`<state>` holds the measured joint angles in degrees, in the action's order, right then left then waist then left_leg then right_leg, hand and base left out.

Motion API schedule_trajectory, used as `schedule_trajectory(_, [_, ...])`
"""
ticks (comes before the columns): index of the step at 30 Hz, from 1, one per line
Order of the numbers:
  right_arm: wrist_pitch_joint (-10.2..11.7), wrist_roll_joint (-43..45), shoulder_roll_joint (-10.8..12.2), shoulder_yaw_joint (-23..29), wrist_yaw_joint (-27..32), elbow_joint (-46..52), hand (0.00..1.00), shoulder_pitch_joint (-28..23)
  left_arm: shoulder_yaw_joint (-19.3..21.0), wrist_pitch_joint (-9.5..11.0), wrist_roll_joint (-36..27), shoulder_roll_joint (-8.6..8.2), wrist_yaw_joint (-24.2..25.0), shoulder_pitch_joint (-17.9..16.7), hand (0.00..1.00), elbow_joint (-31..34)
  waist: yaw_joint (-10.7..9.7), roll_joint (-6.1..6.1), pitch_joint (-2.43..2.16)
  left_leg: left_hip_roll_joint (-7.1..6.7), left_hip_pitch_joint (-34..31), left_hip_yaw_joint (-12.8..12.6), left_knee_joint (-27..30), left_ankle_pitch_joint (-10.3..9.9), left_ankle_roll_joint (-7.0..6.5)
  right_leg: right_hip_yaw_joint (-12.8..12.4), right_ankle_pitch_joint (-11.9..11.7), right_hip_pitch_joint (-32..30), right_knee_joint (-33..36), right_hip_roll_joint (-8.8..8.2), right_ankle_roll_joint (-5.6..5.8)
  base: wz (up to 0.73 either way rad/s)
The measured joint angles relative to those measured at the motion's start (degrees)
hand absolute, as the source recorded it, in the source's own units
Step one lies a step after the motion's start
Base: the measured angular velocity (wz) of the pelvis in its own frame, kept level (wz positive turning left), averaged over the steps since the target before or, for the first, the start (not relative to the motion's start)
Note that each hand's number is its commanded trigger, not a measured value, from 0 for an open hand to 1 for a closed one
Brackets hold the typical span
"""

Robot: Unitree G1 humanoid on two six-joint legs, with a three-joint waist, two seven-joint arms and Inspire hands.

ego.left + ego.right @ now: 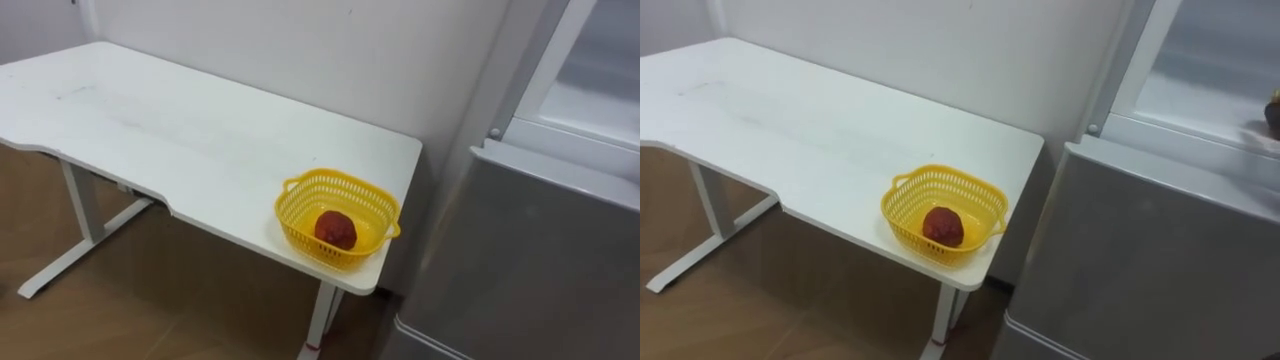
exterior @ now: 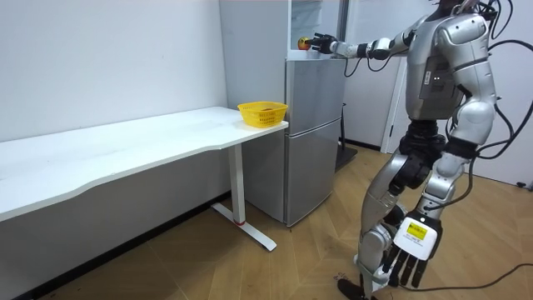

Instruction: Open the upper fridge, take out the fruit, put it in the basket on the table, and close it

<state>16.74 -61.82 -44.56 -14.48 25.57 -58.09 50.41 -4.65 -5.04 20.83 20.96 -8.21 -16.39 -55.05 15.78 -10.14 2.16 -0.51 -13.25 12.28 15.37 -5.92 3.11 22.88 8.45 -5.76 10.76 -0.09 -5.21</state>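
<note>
At the upper compartment of the tall grey metal fridge (image 2: 312,125), your robot's right hand (image 2: 323,44) touches a small round orange-red item (image 2: 305,42); you cannot tell its grip. The left hand (image 2: 408,260) hangs relaxed.

The table top (image 1: 200,140) is white, smooth and matt, on white painted metal legs (image 1: 82,205). The basket (image 1: 300,232) is yellow plastic lattice, a little glossy; the fruit (image 1: 336,229) in it has dull red skin. The fridge (image 1: 540,270) looks grey matt metal. The floor (image 1: 120,310) is wood with a soft sheen
</note>
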Motion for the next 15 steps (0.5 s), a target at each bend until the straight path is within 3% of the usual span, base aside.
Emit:
schedule_trajectory(1, [-0.7,0.7,-0.1,-0.1,-0.2,-0.2,0.0,0.0,0.0,-0.1,0.0,0.03,0.0,-0.1,0.0,-0.1,0.0,-0.42,-0.18,0.0,0.0,0.0,0.0,0.0,0.0,0.0,0.0,0.0,0.0,0.0,0.02,0.0])
schedule_trajectory(6, [-2.8,4.5,-0.6,-1.9,-0.8,-2.2,0.0,0.0,0.0,-0.2,-0.7,1.55,0.4,-0.1,0.0,-0.1,-0.2,-1.78,-0.13,0.11,-0.7,0.3,0.3,0.0,0.05,0.6,0.3,-0.5,0.0,0.04,-0.07,0.02])
schedule_trajectory(9, [-3.0,6.9,-0.8,-4.3,-0.7,-4.2,0.0,0.8,-0.1,0.2,-1.3,2.23,0.4,0.2,0.0,-0.1,0.0,-2.62,-0.09,0.21,-1.4,0.0,0.4,0.0,0.06,0.5,0.1,-1.1,0.1,0.08,-0.32,-0.03])
schedule_trajectory(12, [-3.0,10.2,-0.8,-6.4,-0.7,-6.5,0.0,1.6,-1.0,0.3,-2.6,2.39,0.4,0.8,0.0,-0.1,0.2,-2.46,0.04,0.11,-1.3,0.1,0.5,-0.1,0.0,0.5,-0.2,-0.9,0.0,0.02,-0.61,0.0])
schedule_trajectory(15, [-3.1,11.6,-0.8,-6.9,-0.7,-6.7,0.0,1.7,-1.1,0.3,-2.7,2.39,0.4,1.0,0.0,-0.1,0.4,-2.4,0.1,0.13,-1.3,0.0,0.3,-0.1,-0.02,0.5,0.1,-1.0,0.0,0.0,-0.04,0.0])
